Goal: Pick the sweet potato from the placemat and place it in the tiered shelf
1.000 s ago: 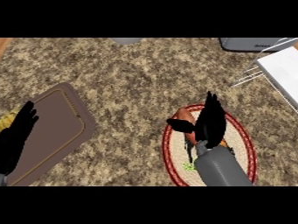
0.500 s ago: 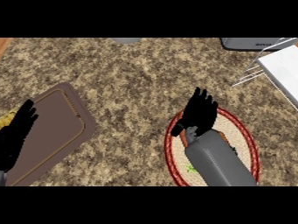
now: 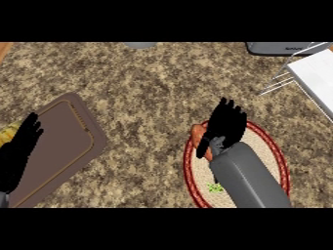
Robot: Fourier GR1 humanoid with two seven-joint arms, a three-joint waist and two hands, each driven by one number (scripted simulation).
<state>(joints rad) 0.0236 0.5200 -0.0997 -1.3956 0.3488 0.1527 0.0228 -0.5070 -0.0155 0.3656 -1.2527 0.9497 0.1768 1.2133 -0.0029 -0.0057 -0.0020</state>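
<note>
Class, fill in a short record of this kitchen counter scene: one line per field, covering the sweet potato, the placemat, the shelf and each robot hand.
sweet potato: orange, on the placemat's upper left edge, mostly hidden under the right hand
placemat: round, red-rimmed, lower right of the counter
tiered shelf: white, wire-framed, at the right edge; nothing visible on it
right robot hand: over the sweet potato, fingers straight
left robot hand: open, resting at the lower left over a brown board

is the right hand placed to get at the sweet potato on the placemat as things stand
Probably yes. The right hand hovers open directly over the sweet potato, which lies at the round placemat's upper left edge, mostly hidden under it. Nothing else stands between them.
</note>
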